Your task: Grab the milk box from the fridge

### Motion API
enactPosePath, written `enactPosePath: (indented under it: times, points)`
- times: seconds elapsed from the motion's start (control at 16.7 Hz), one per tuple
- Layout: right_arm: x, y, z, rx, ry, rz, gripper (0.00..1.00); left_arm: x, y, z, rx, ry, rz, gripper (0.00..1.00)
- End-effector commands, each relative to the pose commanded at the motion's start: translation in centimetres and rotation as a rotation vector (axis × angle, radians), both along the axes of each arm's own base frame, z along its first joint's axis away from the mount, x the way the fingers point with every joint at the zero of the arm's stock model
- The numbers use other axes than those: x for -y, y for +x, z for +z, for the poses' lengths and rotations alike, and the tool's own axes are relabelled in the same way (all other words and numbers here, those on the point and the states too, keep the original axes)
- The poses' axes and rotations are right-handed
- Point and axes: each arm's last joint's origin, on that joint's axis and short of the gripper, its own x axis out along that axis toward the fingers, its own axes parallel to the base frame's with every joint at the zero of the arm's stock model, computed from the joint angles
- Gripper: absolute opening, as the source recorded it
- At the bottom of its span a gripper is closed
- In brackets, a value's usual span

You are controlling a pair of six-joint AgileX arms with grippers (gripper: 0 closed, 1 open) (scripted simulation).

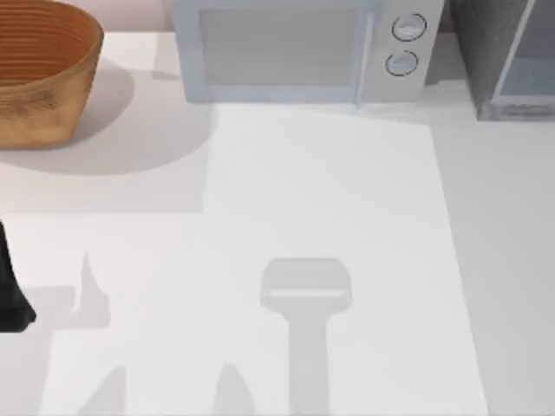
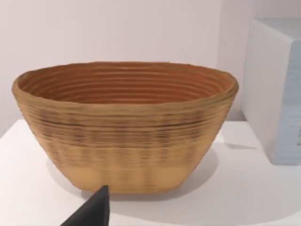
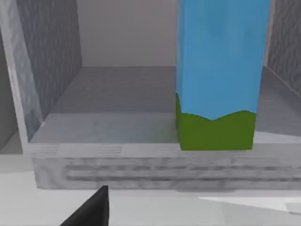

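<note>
The milk box (image 3: pixel 218 70) has light-blue sides and a green base, and it stands upright on the grey floor of the fridge (image 3: pixel 51 61). The fridge's inside is open toward my right wrist camera. A black tip of my right gripper (image 3: pixel 94 209) sits low in front of the fridge's sill, short of the carton and off to one side of it. From above, the dark speckled fridge (image 1: pixel 494 52) stands at the table's back right corner. My left arm (image 1: pixel 10 295) is parked at the left edge, and its gripper (image 2: pixel 94 209) faces the basket.
A woven brown basket (image 1: pixel 39 69) (image 2: pixel 127 127) stands at the back left. A white microwave (image 1: pixel 295 48) (image 2: pixel 277 89) with two round knobs sits at the back centre, between basket and fridge. The white table (image 1: pixel 329 217) spreads in front of them.
</note>
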Motion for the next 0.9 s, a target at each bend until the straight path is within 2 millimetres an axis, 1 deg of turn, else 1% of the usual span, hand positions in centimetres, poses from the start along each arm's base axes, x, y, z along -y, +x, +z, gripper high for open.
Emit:
enactPosePath:
  times: [0.18,0.48,0.6,0.72,0.78,0.9]
  points:
    - [0.6,0.1,-0.6,0.008,-0.004,0.001,1.0,0.0,0.0,0.0,0.0,0.0,0.0,1.0]
    - [0.4,0.1,-0.7,0.005,-0.002,0.004,1.0,0.0,0.0,0.0,0.0,0.0,0.0,1.0]
    - [0.5,0.5,-0.7,0.002,-0.001,0.01,1.0,0.0,0.0,0.0,0.0,0.0,0.0,1.0]
    - [0.7,1.9,-1.0,-0.008,0.002,0.024,1.0,0.0,0.0,0.0,0.0,0.0,0.0,1.0]
    - [0.9,3.0,-1.1,-0.012,0.003,0.029,1.0,0.0,0.0,0.0,0.0,0.0,0.0,1.0]
    - [1.5,6.0,-1.1,-0.011,0.0,0.031,1.0,0.0,0.0,0.0,0.0,0.0,0.0,1.0]
